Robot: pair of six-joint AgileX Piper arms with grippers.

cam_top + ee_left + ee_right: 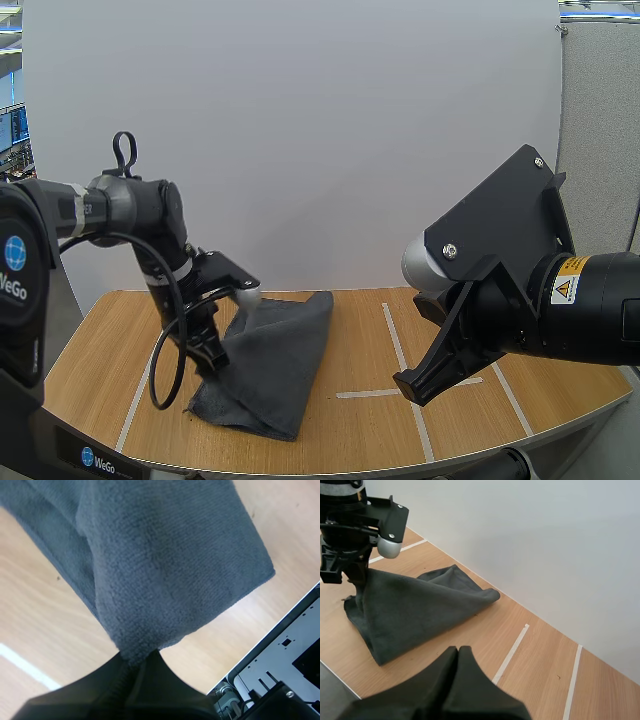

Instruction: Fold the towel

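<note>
The dark grey, nubbly towel lay tented on the left of the pale wooden worktop, its near-left part pinched up by the left hand, while the right hand, closed on nothing, hung at the right.

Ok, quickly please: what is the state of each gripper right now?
Left gripper: closed, pinching the towel.
Right gripper: closed, holding nothing.
</note>
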